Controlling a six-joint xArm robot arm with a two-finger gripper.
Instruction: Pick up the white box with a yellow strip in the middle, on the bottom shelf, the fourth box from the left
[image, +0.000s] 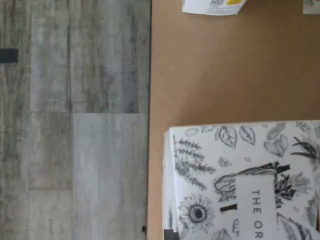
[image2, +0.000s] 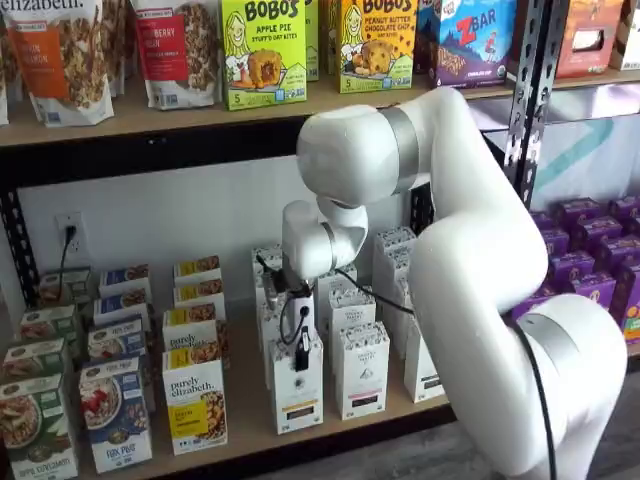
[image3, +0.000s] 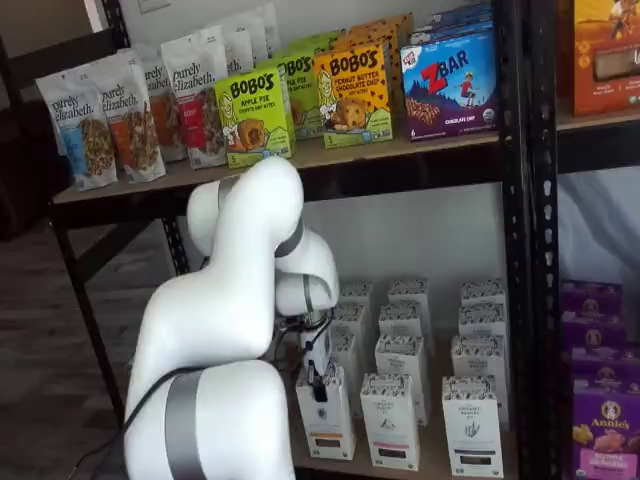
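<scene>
The gripper (image2: 301, 350) is down around the top of the white box (image2: 298, 388) on the bottom shelf (image2: 250, 425); the arm hides its fingers, so I cannot tell their spread.

The gripper (image2: 301, 352) hides the top front of the white box (image2: 298, 395), its finger gap unreadable, while the wrist view crops a speckled carton (image: 245, 182).

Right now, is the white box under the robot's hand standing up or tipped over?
Standing up: in both shelf views the white box sits flat on the bottom shelf, its top level.
</scene>
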